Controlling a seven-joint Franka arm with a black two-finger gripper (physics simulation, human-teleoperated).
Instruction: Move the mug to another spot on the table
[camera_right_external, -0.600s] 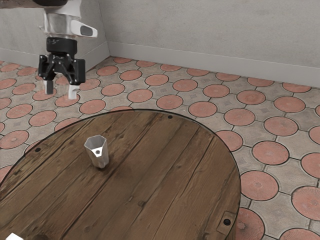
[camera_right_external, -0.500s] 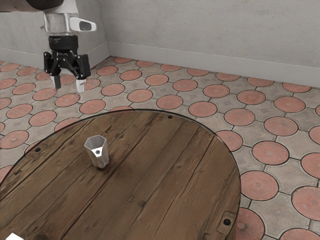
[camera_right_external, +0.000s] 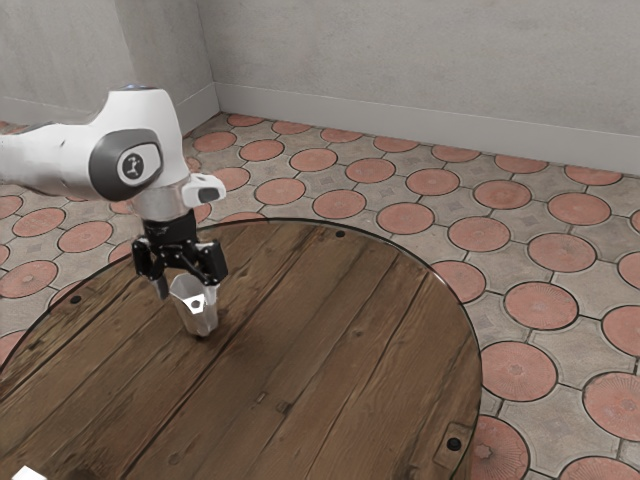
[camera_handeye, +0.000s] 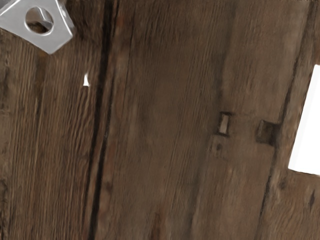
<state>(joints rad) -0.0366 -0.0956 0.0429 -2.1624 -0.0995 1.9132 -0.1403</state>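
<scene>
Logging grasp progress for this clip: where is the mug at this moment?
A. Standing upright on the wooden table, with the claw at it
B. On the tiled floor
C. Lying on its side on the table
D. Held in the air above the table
A: the mug stands upright on the round wooden table, with the open claw at its rim.

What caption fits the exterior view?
Open gripper at the grey mug, which stands on a round wooden table.

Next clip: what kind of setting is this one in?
Likely a simulated patio-like room: a round wooden plank table, a floor of round terracotta pavers, and bare grey walls.
</scene>
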